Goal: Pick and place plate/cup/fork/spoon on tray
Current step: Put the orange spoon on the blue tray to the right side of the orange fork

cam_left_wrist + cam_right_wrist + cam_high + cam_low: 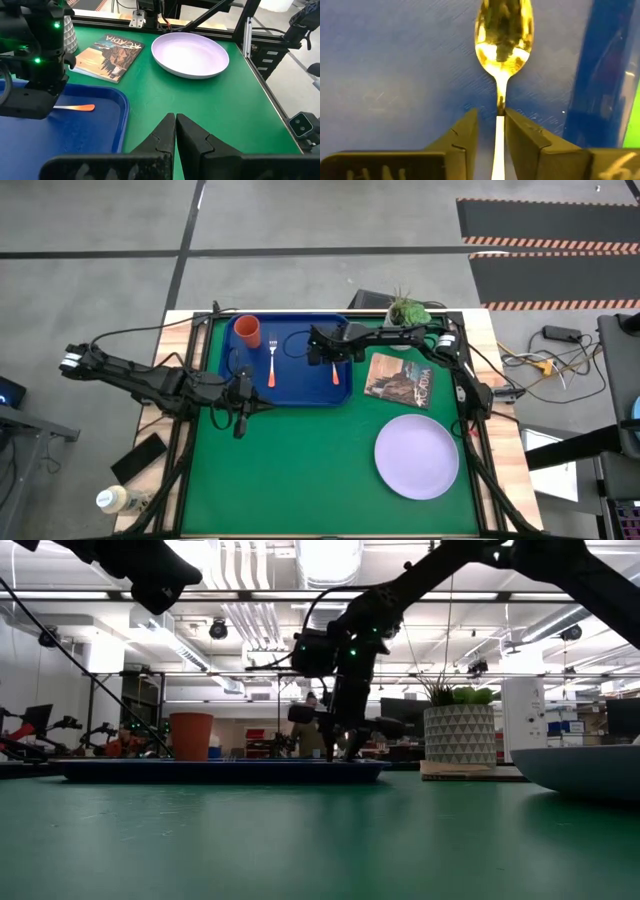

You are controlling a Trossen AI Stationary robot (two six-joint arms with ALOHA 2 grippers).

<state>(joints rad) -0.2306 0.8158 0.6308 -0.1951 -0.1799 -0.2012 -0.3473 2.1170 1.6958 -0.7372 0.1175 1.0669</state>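
Observation:
The dark blue tray (290, 385) lies on the green mat at the far left. On it stand the orange-red cup (248, 331) and lie the fork (271, 363) and the spoon (336, 375). My right gripper (491, 117) points down over the spoon, slightly open, one finger on each side of the spoon's neck just behind the bowl (503, 35). The spoon lies flat on the tray floor, and its orange handle also shows in the left wrist view (75, 107). The lavender plate (416, 456) rests on the mat at the near right. My left gripper (175, 131) is shut and empty, just off the tray's near edge.
A book (400, 380) lies on the mat between tray and plate. A white patterned plant pot (407, 315) stands at the far edge. A phone (140, 458) and a bottle (115, 500) lie off the mat at the near left. Open mat lies along the near edge.

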